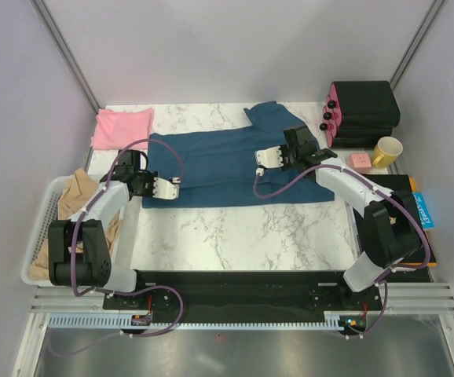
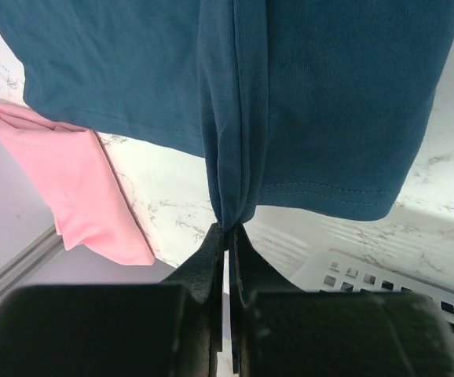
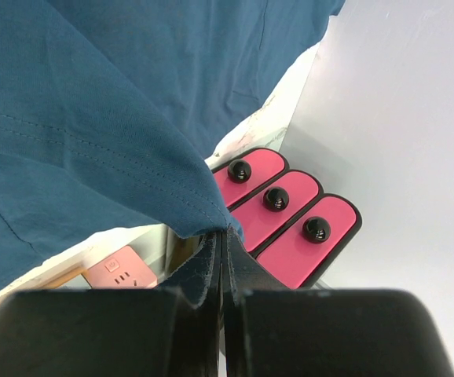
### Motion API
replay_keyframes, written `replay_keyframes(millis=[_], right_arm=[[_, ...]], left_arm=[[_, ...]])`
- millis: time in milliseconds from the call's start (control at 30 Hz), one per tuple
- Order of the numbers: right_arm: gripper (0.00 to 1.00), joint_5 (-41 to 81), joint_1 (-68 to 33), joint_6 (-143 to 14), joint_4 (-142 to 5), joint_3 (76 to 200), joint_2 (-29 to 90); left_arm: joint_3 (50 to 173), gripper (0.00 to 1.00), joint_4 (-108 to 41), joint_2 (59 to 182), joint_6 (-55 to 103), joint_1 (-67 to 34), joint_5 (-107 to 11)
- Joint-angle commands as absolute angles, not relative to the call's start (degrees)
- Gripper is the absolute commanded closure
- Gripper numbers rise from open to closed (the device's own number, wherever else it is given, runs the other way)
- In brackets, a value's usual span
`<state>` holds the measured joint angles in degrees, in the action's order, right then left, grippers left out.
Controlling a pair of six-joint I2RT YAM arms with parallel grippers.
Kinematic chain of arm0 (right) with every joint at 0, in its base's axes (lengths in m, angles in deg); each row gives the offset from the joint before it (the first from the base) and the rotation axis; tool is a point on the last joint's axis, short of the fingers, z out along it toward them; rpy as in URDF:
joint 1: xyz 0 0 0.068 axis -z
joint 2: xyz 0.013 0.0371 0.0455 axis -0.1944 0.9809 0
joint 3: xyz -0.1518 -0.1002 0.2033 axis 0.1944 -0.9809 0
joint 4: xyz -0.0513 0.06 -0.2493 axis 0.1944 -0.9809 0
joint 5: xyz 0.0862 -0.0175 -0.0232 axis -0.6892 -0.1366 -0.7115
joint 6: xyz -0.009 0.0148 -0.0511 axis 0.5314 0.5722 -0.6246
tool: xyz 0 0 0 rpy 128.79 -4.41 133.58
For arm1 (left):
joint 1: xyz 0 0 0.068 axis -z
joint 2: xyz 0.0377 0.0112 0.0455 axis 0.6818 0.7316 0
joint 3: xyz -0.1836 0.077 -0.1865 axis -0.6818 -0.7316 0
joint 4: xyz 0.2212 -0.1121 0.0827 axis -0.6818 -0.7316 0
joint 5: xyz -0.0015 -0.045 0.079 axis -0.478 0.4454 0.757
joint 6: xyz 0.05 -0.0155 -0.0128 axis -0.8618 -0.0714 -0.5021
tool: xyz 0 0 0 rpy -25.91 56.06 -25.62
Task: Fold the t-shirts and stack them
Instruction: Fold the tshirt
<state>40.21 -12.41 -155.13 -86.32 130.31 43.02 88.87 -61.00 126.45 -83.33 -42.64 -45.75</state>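
Note:
A large dark teal t-shirt (image 1: 227,165) lies spread across the middle of the marble table, partly folded over on itself. My left gripper (image 1: 166,188) is at its left edge, shut on a pinched fold of the teal cloth (image 2: 235,157); the gripper's (image 2: 228,229) jaws are pressed together. At the shirt's right part, my right gripper (image 1: 266,158) is shut on a hemmed corner of the teal shirt (image 3: 93,118), which lifts from the gripper's (image 3: 225,232) tips. A pale pink t-shirt (image 1: 122,126) lies folded at the back left corner, apart from both grippers, and the pink shirt (image 2: 78,188) also shows in the left wrist view.
A black box with pink drawer fronts (image 1: 360,110) stands at the back right, with a yellow mug (image 1: 387,151) and a pink block (image 1: 360,161) beside it. A white basket (image 1: 40,236) holding beige cloth sits at the left edge. A blue book (image 1: 423,210) lies at the right.

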Motion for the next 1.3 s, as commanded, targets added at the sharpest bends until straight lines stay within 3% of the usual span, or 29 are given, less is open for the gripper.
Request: replay_keyframes(millis=[0,1267], right_arm=[[1.0,41.06,-12.08,-154.81,-83.75,132.52,43.94],[1.0,43.34,-12.08,-152.7,-68.37,135.77,52.82]], left_arm=[[88.0,0.98,-55.91,127.83,-81.0,-42.89,-44.44],[91.17,0.98,-50.36,134.96,-79.59,-42.89,-41.45]])
